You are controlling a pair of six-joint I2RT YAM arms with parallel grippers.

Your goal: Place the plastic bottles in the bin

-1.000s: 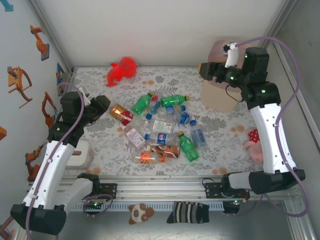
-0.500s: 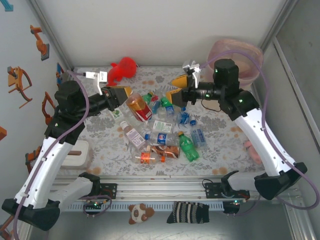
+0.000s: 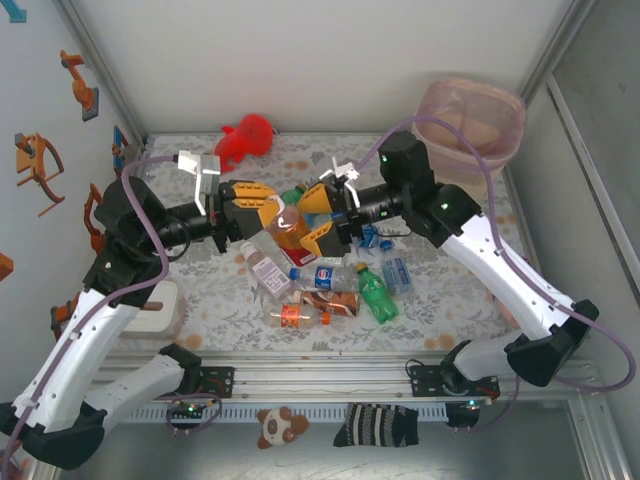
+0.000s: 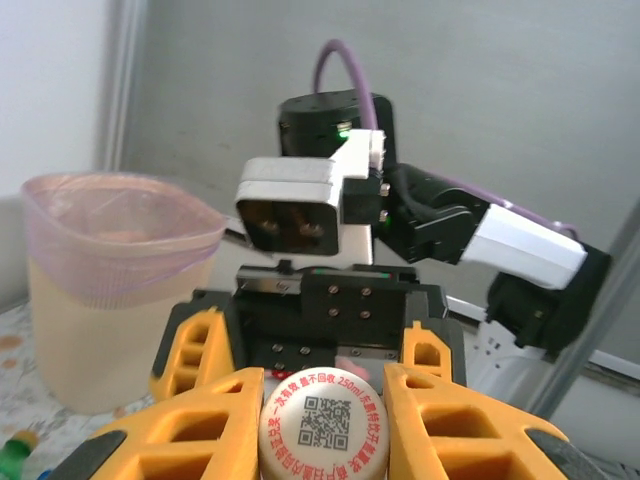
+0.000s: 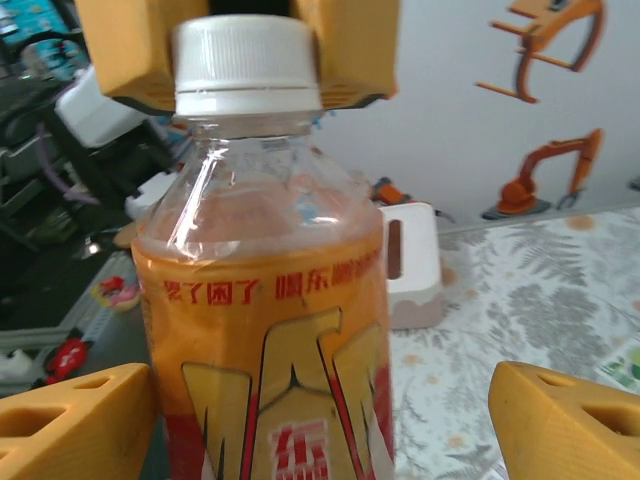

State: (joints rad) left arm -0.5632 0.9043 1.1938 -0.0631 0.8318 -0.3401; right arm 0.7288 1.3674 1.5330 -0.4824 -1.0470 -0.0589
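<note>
Cap (image 4: 323, 428) of the orange bottle (image 5: 268, 330): a black QR code ringed by small red Chinese print. "250ml" can be read in the upper arc, and the rest is too fine to make out.
Bottle label (image 5: 270, 400): "累了困了 喝东鹏" in red across the top band, with a large red "东" below, cut off at the frame edge.
Loose bottles (image 3: 325, 290) on the table (image 3: 440, 290): print too small to read.

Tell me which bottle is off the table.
The orange-labelled bottle with the white cap, gripped at that cap by the left pincer; the other bottles lie on the table.
</note>
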